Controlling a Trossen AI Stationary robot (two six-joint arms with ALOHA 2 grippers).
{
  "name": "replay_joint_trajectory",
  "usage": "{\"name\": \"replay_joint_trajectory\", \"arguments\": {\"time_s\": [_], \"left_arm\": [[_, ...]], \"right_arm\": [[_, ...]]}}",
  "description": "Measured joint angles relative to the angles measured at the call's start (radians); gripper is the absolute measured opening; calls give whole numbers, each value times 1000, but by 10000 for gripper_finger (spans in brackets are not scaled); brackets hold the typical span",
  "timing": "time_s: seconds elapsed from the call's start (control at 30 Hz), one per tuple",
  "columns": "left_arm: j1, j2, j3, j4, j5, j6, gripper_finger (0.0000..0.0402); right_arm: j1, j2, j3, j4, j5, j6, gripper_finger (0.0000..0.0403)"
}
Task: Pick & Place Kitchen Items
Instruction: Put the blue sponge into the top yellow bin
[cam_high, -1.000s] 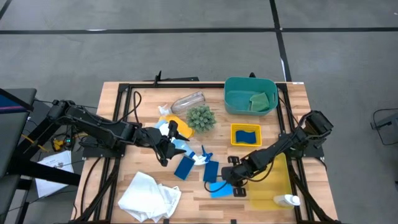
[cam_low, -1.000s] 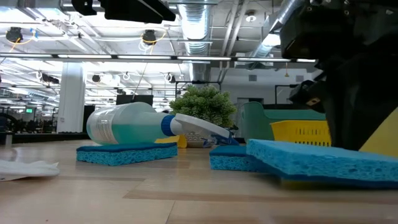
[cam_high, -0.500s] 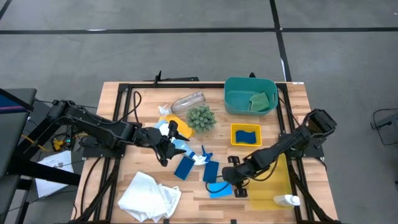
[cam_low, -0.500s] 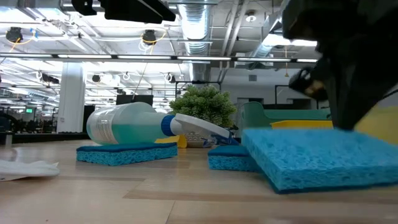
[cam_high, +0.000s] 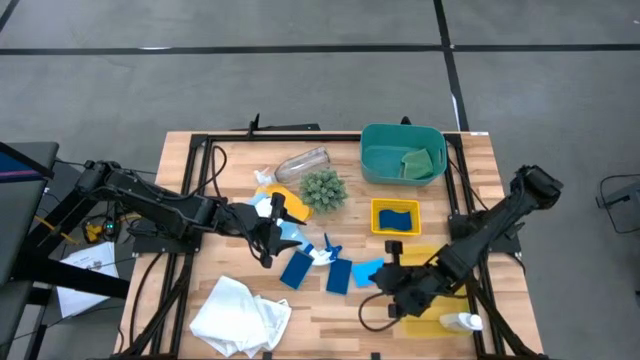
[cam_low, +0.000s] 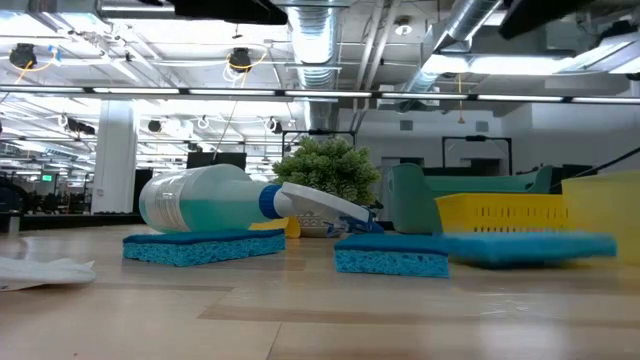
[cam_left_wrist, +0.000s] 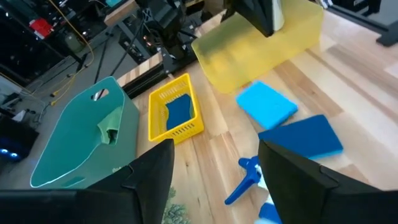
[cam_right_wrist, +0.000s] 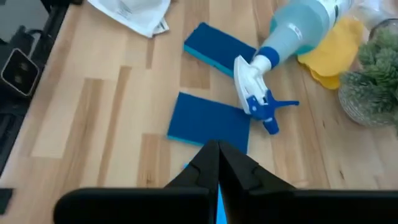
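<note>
Since the earlier frame we note the right end effector (cam_high: 388, 272) has risen above the light blue sponge (cam_high: 368, 271) on the tabletop (cam_high: 190, 180), fingers pinched shut with nothing between them. It should open and lower to the sponge, clear of the spray bottle (cam_high: 290, 233). The left end effector (cam_high: 272, 235) stands wide beside that bottle.

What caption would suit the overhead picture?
Right gripper rises above a light blue sponge near the yellow bin; left gripper hovers by the spray bottle.

Overhead, table-level, two wrist views
</note>
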Motion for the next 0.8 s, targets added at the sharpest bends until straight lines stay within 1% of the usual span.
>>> {"name": "replay_joint_trajectory", "arguments": {"time_s": [0.1,0.2,0.33,0.43,0.53,0.7,0.8], "left_arm": [[0,0,0,6,0,-2,239],[0,0,0,6,0,-2,246],[0,0,0,6,0,-2,253],[0,0,0,6,0,-2,255],[0,0,0,6,0,-2,255],[0,0,0,5,0,-2,254],[0,0,0,5,0,-2,255]], "right_arm": [[0,14,0,-7,-6,5,0],[-12,39,0,-21,-41,23,0],[-38,69,0,-7,-113,12,0],[-70,87,0,-9,-206,23,9],[-104,109,0,-21,-275,37,40],[-133,165,0,-32,-363,-3,116],[-142,205,0,-31,-377,-16,157]]}}
